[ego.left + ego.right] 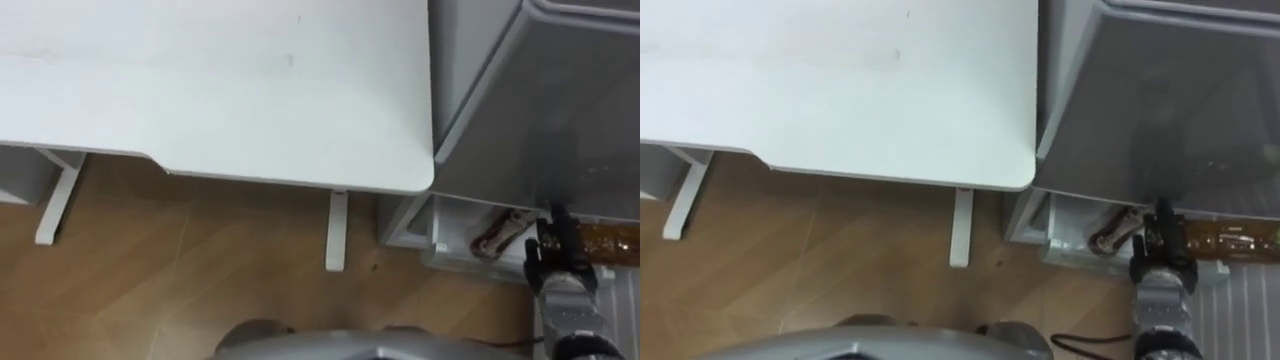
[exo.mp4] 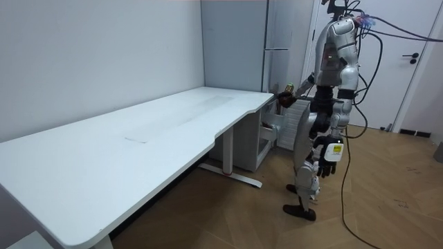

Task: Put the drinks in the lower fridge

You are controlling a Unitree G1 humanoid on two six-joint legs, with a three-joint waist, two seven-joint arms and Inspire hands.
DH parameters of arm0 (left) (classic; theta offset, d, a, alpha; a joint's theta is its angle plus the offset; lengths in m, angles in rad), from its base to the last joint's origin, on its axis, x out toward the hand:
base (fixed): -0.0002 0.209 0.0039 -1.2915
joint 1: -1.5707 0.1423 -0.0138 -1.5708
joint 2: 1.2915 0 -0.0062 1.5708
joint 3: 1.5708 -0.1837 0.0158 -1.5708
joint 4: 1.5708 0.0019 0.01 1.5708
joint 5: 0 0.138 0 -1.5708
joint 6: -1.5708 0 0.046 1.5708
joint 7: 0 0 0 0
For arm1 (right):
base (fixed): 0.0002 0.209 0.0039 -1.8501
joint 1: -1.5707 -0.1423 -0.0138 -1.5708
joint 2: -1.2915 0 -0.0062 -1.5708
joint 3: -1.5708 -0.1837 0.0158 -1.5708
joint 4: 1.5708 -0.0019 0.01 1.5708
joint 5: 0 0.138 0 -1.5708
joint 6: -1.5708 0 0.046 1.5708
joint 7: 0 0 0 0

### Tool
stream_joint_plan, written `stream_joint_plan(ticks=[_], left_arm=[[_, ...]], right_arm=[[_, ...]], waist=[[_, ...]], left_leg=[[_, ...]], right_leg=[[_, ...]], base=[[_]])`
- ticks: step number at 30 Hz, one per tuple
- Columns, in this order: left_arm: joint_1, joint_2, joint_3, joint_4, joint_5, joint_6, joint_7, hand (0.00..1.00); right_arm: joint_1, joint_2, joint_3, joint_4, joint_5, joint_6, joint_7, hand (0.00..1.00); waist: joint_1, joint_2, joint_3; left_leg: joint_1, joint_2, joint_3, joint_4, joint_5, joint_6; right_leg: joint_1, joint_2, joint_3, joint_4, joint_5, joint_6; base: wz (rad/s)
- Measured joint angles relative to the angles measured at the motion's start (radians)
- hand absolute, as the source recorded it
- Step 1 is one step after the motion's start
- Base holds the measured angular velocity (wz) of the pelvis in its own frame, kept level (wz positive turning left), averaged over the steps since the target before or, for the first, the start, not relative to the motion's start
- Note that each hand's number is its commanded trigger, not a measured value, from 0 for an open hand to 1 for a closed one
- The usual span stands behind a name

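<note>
Here, white table (image 1: 200, 80) beside grey fridge (image 1: 560, 100).

Lighting is even, diffuse indoor light from overhead. The table (image 1: 200, 80) top is the brightest surface, pale and close to washed-out in the eye views, with its faint marks barely readable. Beneath the table's near edge a soft-edged band of shadow lies on the wooden floor (image 1: 150, 290). The space under the table is likewise dimmer in the room view. Right of the table, the fridge (image 1: 560, 110) door reads dull grey with a weak sheen, and its open lower compartment is dim. In the room view the floor beyond the table carries a mild sheen.
</note>
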Motion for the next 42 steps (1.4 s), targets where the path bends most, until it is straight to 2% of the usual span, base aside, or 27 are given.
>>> stream_joint_plan(ticks=[4,6,8,13,15,17,19,21,23,26,28,31,38,42], left_arm=[[-0.061,0.009,-0.025,0.01,-0.001,0.013,0.004,0.0],[-0.096,0.023,-0.045,0.025,0.0,0.013,0.015,0.0],[-0.147,0.031,-0.059,0.041,0.007,0.009,0.023,0.0],[-0.241,0.033,-0.092,0.054,0.004,0.006,0.024,0.0],[-0.28,0.041,-0.131,0.075,-0.001,-0.001,0.027,0.0],[-0.315,0.044,-0.181,0.077,-0.019,-0.015,0.031,0.0],[-0.336,0.044,-0.194,0.078,-0.021,-0.015,0.039,0.0],[-0.352,0.044,-0.198,0.079,-0.02,-0.019,0.041,0.0],[-0.368,0.044,-0.197,0.083,-0.021,-0.037,0.039,0.0],[-0.385,0.045,-0.202,0.122,-0.023,-0.053,0.042,0.0],[-0.384,0.046,-0.218,0.125,-0.023,-0.062,0.043,0.0],[-0.389,0.044,-0.218,0.123,-0.022,-0.066,0.043,0.0],[-0.415,0.047,-0.225,0.126,-0.023,-0.091,0.048,0.0],[-0.416,0.048,-0.238,0.126,-0.024,-0.097,0.038,0.0]], right_arm=[[-0.056,0.0,0.0,0.043,0.004,-0.021,0.008,1.0],[-0.075,0.0,0.001,0.043,0.009,-0.025,0.009,1.0],[-0.091,0.002,0.003,0.045,0.014,-0.051,0.01,1.0],[-0.175,-0.003,0.0,0.106,0.023,-0.073,0.042,1.0],[-0.231,-0.019,0.008,0.154,0.022,-0.054,0.013,1.0],[-0.327,-0.036,0.016,0.214,0.005,-0.009,-0.027,1.0],[-0.392,-0.038,0.024,0.255,0.019,0.018,-0.046,1.0],[-0.421,-0.038,0.034,0.287,0.037,0.048,-0.066,1.0],[-0.452,-0.04,0.073,0.287,0.012,0.077,-0.068,1.0],[-0.51,-0.046,0.09,0.289,0.015,0.11,-0.065,1.0],[-0.514,-0.046,0.082,0.297,0.029,0.111,-0.068,1.0],[-0.522,-0.06,0.085,0.296,0.005,0.123,-0.069,1.0],[-0.548,-0.076,0.093,0.296,-0.006,0.127,-0.072,1.0],[-0.566,-0.084,0.123,0.296,-0.022,0.134,-0.09,1.0]], waist=[[0.002,0.004,0.0029],[0.012,0.005,0.0028],[0.031,0.004,0.0028],[0.033,0.002,0.0053],[0.048,0.001,0.0078],[0.071,0.011,0.0262],[0.09,0.013,0.0312],[0.105,0.012,0.0321],[0.131,0.002,0.0376],[0.134,0.003,0.0376],[0.136,0.0,0.0396],[0.137,-0.009,0.0437],[0.152,-0.02,0.049],[0.161,-0.02,0.0492]], left_leg=[[-0.067,0.005,-0.008,0.033,0.002,-0.002],[-0.102,0.011,-0.002,0.042,0.006,-0.005],[-0.152,0.016,-0.001,0.054,0.016,-0.008],[-0.252,0.015,-0.004,0.073,0.043,-0.016],[-0.284,0.015,0.001,0.071,0.058,-0.017],[-0.338,0.013,-0.004,0.066,0.082,-0.016],[-0.374,0.007,-0.011,0.056,0.106,-0.025],[-0.4,-0.001,-0.028,0.041,0.125,-0.031],[-0.436,-0.004,-0.032,0.044,0.134,-0.037],[-0.45,-0.014,-0.048,0.047,0.139,-0.039],[-0.453,-0.019,-0.054,0.046,0.139,-0.039],[-0.477,-0.02,-0.038,0.04,0.141,-0.034],[-0.508,-0.022,0.0,0.05,0.137,-0.025],[-0.532,-0.023,0.004,0.075,0.131,-0.022]], right_leg=[[-0.052,0.0,-0.02,0.004,0.015,-0.012],[-0.084,0.0,-0.026,0.004,0.025,-0.013],[-0.125,-0.004,-0.049,0.003,0.042,-0.018],[-0.232,-0.012,-0.052,0.043,0.05,-0.028],[-0.273,-0.021,-0.058,0.059,0.053,-0.032],[-0.337,-0.03,-0.071,0.076,0.059,-0.04],[-0.381,-0.051,-0.11,0.092,0.071,-0.051],[-0.411,-0.063,-0.13,0.111,0.071,-0.055],[-0.46,-0.075,-0.132,0.153,0.057,-0.065],[-0.477,-0.091,-0.153,0.182,0.041,-0.079],[-0.482,-0.098,-0.155,0.194,0.029,-0.075],[-0.523,-0.111,-0.144,0.215,0.023,-0.069],[-0.578,-0.123,-0.118,0.247,0.025,-0.072],[-0.6,-0.125,-0.111,0.264,0.02,-0.073]], base=[[0.0],[-0.17],[-0.07],[0.0],[-0.05],[0.02],[0.18],[0.4],[0.21],[0.19],[0.16],[-0.06],[-0.12],[-0.01]])
